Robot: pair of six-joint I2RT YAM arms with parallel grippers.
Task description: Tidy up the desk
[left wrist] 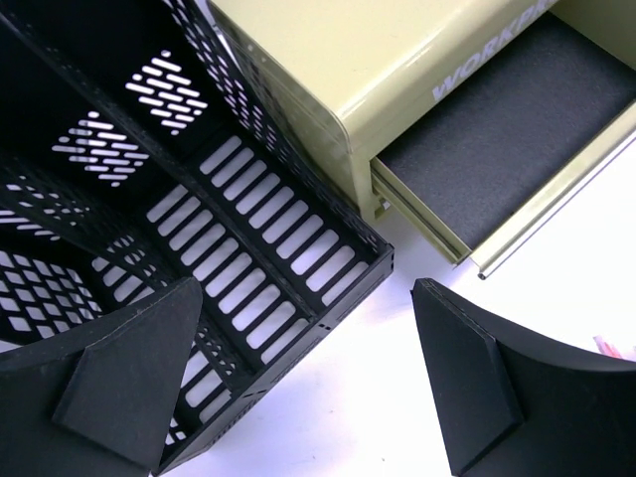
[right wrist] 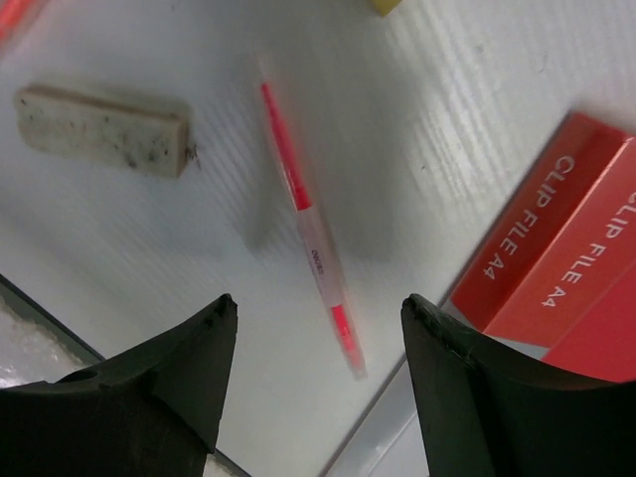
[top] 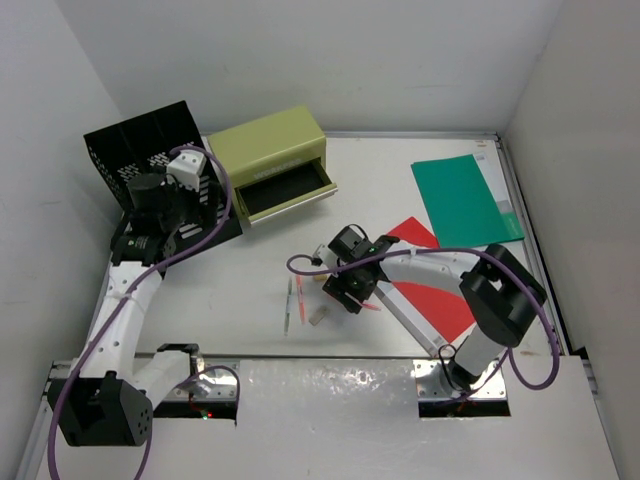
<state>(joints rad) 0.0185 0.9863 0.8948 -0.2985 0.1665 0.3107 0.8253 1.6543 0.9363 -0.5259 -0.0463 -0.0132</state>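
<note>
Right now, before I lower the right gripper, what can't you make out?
- Right wrist view: yellow object cut off by the top edge.
- Right wrist view: red item in the corner, blurred and cropped.
- Top view: pink pen mostly covered by the right gripper.
- Left wrist view: drawer box lettering runs off the top edge.
- Top view: black rack partly hidden by the left arm.

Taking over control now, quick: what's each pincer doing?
Left pincer: open, holding nothing, above the black perforated plastic file tray.
Right pincer: open, holding nothing, over the pink translucent plastic pen.
</note>
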